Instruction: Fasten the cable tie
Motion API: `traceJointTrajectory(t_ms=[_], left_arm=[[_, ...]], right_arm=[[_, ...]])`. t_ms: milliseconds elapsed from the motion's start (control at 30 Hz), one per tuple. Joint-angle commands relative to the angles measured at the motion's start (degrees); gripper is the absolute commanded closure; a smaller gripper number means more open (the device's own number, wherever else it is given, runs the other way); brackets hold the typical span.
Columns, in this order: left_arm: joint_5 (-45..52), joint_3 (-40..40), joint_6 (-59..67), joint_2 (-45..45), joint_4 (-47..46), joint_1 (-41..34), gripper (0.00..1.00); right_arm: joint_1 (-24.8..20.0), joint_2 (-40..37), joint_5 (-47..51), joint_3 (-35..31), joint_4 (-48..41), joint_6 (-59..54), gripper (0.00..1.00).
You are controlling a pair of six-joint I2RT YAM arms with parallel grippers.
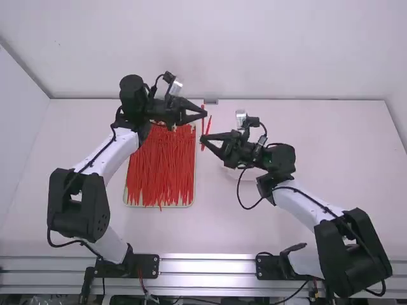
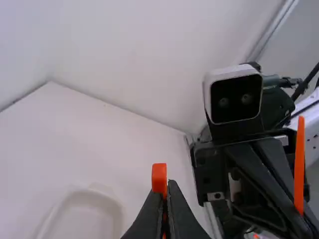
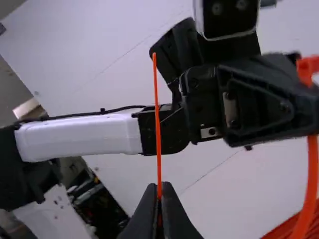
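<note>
In the high view, the left gripper (image 1: 205, 115) and the right gripper (image 1: 203, 138) meet above the white table (image 1: 331, 140), just beside the far right corner of a tray (image 1: 159, 204) that carries a pile of red ties (image 1: 162, 165). Between the two tips, a single cable tie (image 1: 203, 127) stands almost upright in the air. The table meets a plain white wall (image 1: 254, 44) at the back, and a metal rail (image 1: 203, 264) runs along the near edge.

In the left wrist view, the left fingers are pressed together on the tie, and its square head (image 2: 159, 177) stands out just above them. A clear container (image 2: 84, 209) lies on the table behind.

In the right wrist view, the right fingers are also pressed together, on the thin strap (image 3: 156, 124), whose free end points up toward the other arm. We cannot tell for sure if this strap and the head belong to one tie.

We judge that the step in hand is bringing the tail to the head, and nothing is threaded yet. The next move calls for fine alignment, because the strap tip must enter the small slot of the head straight, without the strap bending aside.
</note>
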Motion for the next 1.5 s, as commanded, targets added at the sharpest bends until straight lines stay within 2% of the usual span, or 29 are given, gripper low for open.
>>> traceJointTrajectory(t_ms=[0, 233, 533, 867, 1000, 1467], left_arm=[[1.81, 1.29, 6.36, 0.07, 0.57, 0.09, 0.99], [5.35, 1.29, 12.63, 0.07, 0.28, 0.11, 0.99], [5.44, 1.29, 17.33, 0.07, -1.2, 0.13, 0.99], [5.44, 1.29, 40.79, 0.07, -17.97, 1.31, 0.99], [5.46, 1.29, 44.17, 0.07, -21.14, 2.47, 0.99], [5.64, 0.61, 47.32, 0.0, -20.28, 1.6, 0.99]], right_arm=[[1.2, 0.35, 0.22, -0.33, -0.46, 6.6, 1.0], [3.15, 0.35, 1.16, -0.26, -4.02, 8.87, 1.0], [4.85, 0.33, 0.76, -0.26, -7.45, 12.72, 1.0], [6.38, 0.33, -0.37, -0.31, -7.78, 19.5, 1.0], [6.21, 0.33, 0.04, -0.31, -9.53, 19.41, 1.0], [6.23, 0.35, 3.28, -0.26, -11.87, 18.58, 1.0]])
